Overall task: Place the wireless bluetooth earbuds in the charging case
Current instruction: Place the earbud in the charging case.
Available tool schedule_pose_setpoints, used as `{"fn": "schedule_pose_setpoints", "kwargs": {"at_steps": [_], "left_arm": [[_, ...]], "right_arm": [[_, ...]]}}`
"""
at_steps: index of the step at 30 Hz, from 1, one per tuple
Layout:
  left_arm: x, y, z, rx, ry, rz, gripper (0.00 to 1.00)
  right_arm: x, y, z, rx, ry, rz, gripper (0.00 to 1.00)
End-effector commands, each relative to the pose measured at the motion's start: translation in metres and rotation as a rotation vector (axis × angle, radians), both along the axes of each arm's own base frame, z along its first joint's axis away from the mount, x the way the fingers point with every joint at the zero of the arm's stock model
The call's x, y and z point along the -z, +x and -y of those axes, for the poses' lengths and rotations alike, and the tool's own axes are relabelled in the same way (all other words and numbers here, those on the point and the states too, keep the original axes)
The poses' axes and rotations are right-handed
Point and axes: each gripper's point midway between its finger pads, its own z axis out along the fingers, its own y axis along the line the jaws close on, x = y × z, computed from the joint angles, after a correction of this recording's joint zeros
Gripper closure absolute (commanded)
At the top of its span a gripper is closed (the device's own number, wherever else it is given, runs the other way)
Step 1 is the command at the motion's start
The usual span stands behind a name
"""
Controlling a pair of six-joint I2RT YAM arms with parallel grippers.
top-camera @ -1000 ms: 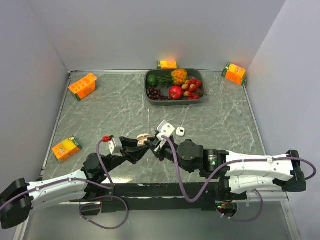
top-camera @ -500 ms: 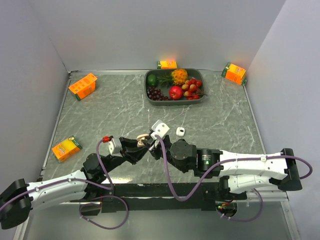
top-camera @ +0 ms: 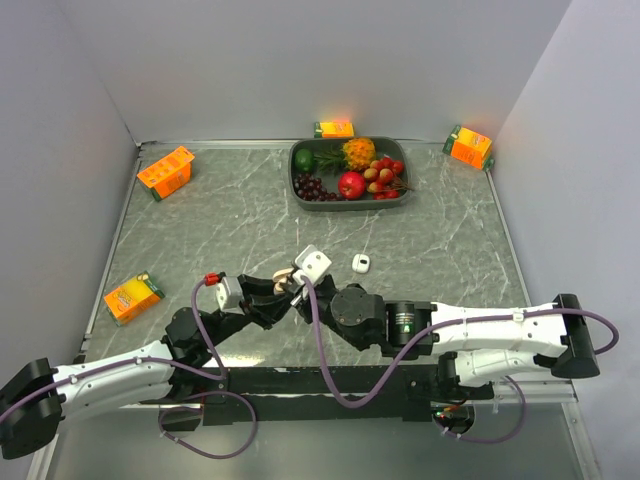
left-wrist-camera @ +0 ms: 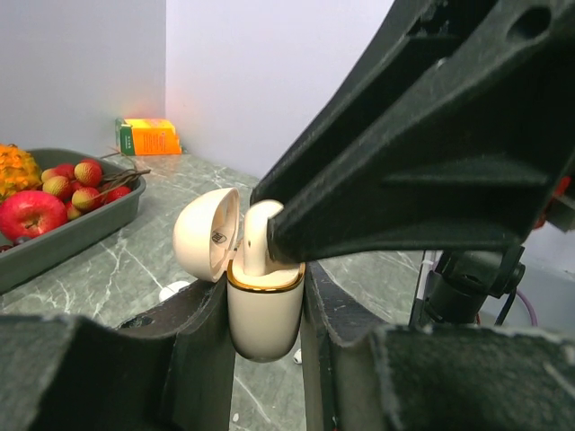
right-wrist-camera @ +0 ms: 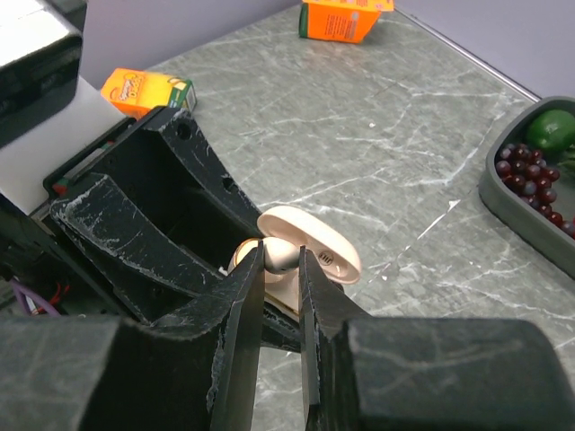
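Soft, even overhead light — only faint shadows on the worktop [top-camera: 230,220]; the far-edge carton [top-camera: 334,128] glares orange, wrist-view foregrounds blur dark.

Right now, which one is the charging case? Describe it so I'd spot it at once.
On the grey marble table, look near-centre, where the left gripper meets the right gripper. The left one clamps the charging case: small, cream, rounded, lid flipped open, gold rim, an earbud poking out, unlike the boxy orange cartons.

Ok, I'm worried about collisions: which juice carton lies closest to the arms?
The carton at the near left, beside the left arm; the other three sit far back.
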Motion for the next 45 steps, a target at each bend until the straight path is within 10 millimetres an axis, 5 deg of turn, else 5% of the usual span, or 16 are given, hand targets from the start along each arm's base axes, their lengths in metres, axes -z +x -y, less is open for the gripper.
{"fn": "schedule_pose_setpoints", "kwargs": {"at_steps": [1,5,8,11,17,24,27,28,32,38,45], "left_arm": [[-0.02,-0.003,-0.005,0.001,-0.067,0.036,0.99],[-0.021,-0.003,-0.006,-0.003,-0.07,0.034,0.99],[-0.02,-0.003,-0.006,-0.006,-0.07,0.034,0.99],[-0.019,-0.003,-0.006,-0.005,-0.067,0.034,0.99],[-0.019,-0.002,-0.009,-0.016,-0.071,0.032,0.99],[-0.021,0.0,-0.015,-0.042,-0.077,0.033,0.99],[-0.02,0.0,-0.018,-0.054,-0.075,0.031,0.99],[-0.018,0.0,-0.018,-0.052,-0.071,0.025,0.99],[-0.019,-0.005,-0.024,-0.047,-0.086,0.042,0.99],[-0.023,-0.02,-0.023,-0.004,-0.07,0.172,0.99],[-0.04,-0.027,-0.038,-0.073,-0.099,0.382,0.99]], "right_arm": [[-0.026,-0.004,-0.005,-0.001,0.061,0.013,1.0],[-0.026,-0.004,-0.003,0.013,0.047,0.013,1.0],[-0.032,-0.003,0.0,0.033,0.071,0.004,0.72],[-0.039,-0.003,0.004,0.044,0.102,-0.006,0.55],[-0.057,0.001,0.022,0.086,0.139,-0.014,0.36],[-0.078,0.012,0.086,0.214,0.281,-0.059,0.29],[-0.05,0.028,0.115,0.293,0.235,-0.1,0.28],[-0.026,0.03,0.122,0.317,0.197,-0.167,0.29],[0.011,0.028,0.114,0.267,0.168,-0.294,0.33],[-0.001,0.024,0.087,0.179,0.141,-0.298,0.47],[-0.002,0.018,0.074,0.13,0.146,-0.339,0.42]]}}
